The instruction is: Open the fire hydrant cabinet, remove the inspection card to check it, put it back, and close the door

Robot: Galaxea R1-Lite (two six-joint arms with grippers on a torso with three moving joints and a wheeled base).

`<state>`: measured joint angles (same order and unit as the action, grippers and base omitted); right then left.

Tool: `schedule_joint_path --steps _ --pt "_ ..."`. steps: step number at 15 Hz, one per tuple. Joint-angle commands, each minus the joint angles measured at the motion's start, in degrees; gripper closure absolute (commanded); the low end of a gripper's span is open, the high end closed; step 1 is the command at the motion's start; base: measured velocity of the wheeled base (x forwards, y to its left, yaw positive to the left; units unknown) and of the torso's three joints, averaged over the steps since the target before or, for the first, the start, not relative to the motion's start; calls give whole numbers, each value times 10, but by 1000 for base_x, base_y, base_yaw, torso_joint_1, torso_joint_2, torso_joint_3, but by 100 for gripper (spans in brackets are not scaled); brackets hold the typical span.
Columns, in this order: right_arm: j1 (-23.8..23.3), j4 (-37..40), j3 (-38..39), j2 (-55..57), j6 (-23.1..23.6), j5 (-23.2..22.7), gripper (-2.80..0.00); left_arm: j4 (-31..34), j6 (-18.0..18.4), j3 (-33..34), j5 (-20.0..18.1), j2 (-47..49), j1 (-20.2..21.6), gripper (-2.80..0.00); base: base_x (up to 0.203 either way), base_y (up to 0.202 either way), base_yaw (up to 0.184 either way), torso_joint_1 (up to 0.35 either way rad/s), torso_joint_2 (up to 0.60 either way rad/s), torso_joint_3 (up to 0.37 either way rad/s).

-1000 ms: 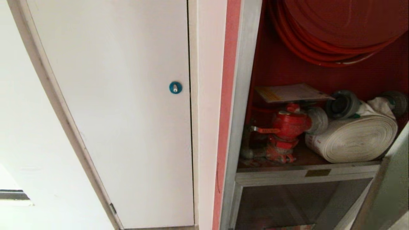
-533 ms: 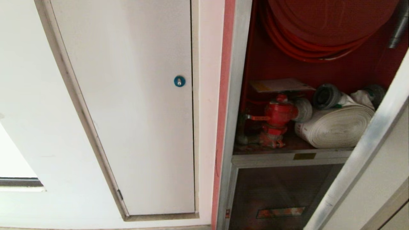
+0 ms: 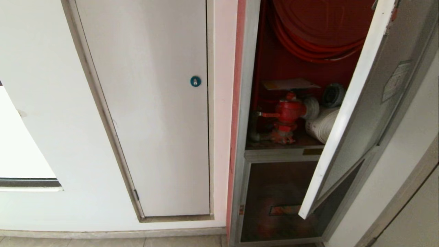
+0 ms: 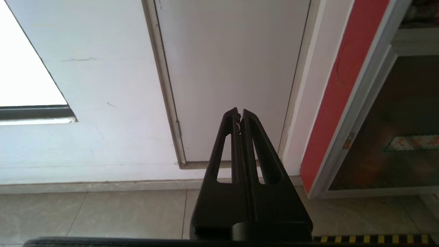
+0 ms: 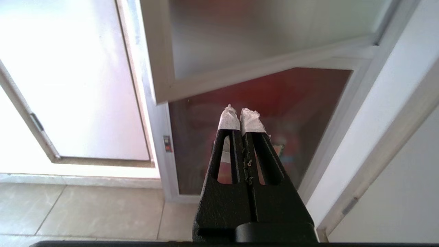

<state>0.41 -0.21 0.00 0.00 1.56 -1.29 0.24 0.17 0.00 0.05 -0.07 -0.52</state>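
**Reporter:** What is before you?

**Robot:** The fire hydrant cabinet (image 3: 247, 103), its aluminium frame set beside a plain white panel (image 3: 151, 103) with a round blue lock (image 3: 195, 81). The door (image 3: 363, 113) stands partly open, swung out toward me on the right, its white edge cutting across the red interior.

**Reporter:** And inside?

**Robot:** A red hose reel (image 3: 315, 31) at the top. Below it, on the shelf, a red valve (image 3: 284, 111) and a white rolled hose (image 3: 320, 127), the hose half hidden by the door. The inspection card (image 3: 289, 84) lies flat on top of the valve, a yellow band at its left end. Under the shelf is a lower dark glass panel (image 3: 274, 195).

**Reporter:** Where are your arms?

**Robot:** Neither shows in my head view. My left claw (image 4: 240, 111) points at the foot of the white panel, above the tiled floor (image 4: 103, 212), fingers pressed together and holding nothing. My right claw (image 5: 240, 111), its fingertips (image 5: 229, 120) wrapped in white tape, is likewise closed and empty, aimed at the lower glass panel just below the bottom corner of the open door.
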Motion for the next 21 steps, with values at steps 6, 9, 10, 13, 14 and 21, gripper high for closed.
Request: schedule_joint_path --steps 6,9,10,13,14,21 --pt "1 0 1 1 0 0 0 0 0 0 0 1 0 0 -106 0 1 -1 1 1" --pt "0 0 0 1 1 -1 0 0 0 0 0 1 0 0 0 0 0 0 0 0" --pt "0 0 0 1 1 -2 0 0 0 0 0 1 0 0 0 0 0 0 0 0" --pt "1 3 0 2 1 -3 0 0 0 0 0 1 0 0 0 0 0 0 0 0" --pt "0 2 0 1 1 -3 0 0 0 0 0 1 0 0 0 0 0 0 0 0" --pt "1 65 -167 92 -14 -49 0 0 0 0 0 1 0 0 0 0 0 0 0 0"
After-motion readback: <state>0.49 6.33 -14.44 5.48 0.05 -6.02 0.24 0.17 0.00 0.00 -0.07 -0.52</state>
